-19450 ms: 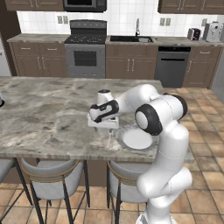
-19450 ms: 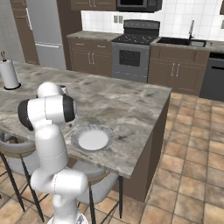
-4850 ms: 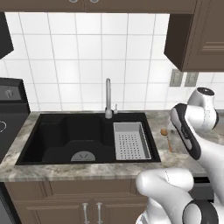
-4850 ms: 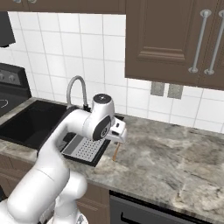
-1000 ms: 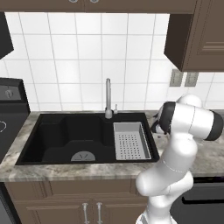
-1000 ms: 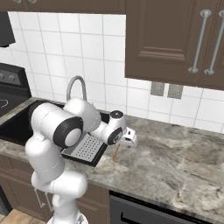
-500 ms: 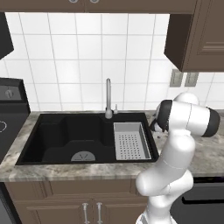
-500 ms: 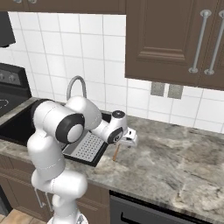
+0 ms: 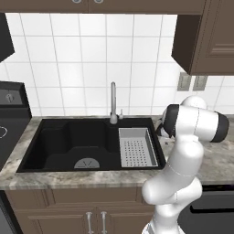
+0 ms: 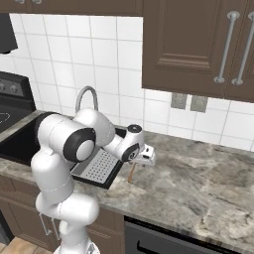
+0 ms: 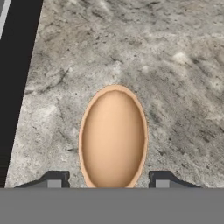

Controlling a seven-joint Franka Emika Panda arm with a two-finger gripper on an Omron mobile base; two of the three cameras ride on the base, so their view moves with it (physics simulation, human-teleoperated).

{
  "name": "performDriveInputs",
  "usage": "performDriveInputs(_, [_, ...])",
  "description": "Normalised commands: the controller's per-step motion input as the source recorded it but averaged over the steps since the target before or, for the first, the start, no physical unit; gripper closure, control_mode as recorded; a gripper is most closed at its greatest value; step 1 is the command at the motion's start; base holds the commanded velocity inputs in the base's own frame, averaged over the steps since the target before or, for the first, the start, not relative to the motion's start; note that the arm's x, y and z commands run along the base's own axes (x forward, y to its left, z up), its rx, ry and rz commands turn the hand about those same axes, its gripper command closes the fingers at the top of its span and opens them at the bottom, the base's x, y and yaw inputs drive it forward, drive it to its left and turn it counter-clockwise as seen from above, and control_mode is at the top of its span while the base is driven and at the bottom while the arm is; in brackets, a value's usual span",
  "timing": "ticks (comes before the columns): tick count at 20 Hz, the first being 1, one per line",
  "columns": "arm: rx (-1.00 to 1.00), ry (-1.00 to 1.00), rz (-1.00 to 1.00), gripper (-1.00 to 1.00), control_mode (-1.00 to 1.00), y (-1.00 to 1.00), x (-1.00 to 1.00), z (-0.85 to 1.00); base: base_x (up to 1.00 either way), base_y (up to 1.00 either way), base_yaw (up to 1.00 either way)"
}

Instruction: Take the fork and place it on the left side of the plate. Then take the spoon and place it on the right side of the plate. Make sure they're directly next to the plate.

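**Spoon not yet in hand, far from any plate**

Grey marbled counter (image 10: 208, 178) runs right of a black sink (image 9: 68, 141), under white tile and dark cabinets. We see the gripper (image 10: 144, 158) low over that counter just beside the sink's right edge, with the spoon (image 11: 113, 136) lying beneath its open fingertips (image 11: 53, 180). From the hand camera the round wooden bowl sits squarely between both tips, lying on the stone, and in the right base view a thin brown length lies on the counter below the hand. We judge the pincer wide open, not yet closed on the spoon's handle.

Risks from here, as we judge them: a thin straight handle can pivot or slide in a light pinch during a wide swing or a drive. The bowl rests on the stone, so a low sweep could knock it.

Count: 1 spoon, 1 sink, 1 faucet (image 9: 113, 103), 1 perforated grey insert (image 9: 137, 147), 2 wall outlets (image 10: 189, 102).
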Motion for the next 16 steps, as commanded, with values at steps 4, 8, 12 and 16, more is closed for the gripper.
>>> performDriveInputs(4, [0.00,0.00,-0.01,1.00,-1.00,0.03,-0.40,-0.02,0.00,0.00,0.00])
performDriveInputs(8, [0.02,0.00,0.00,1.00,-1.00,0.00,-0.47,0.00,0.00,0.00,0.00])
performDriveInputs(12, [0.04,0.00,0.00,1.00,-1.00,0.00,-0.42,0.14,0.00,0.00,0.00])
performDriveInputs(16, [0.01,0.00,0.00,1.00,-1.00,0.07,-0.26,0.63,0.00,0.00,0.00])
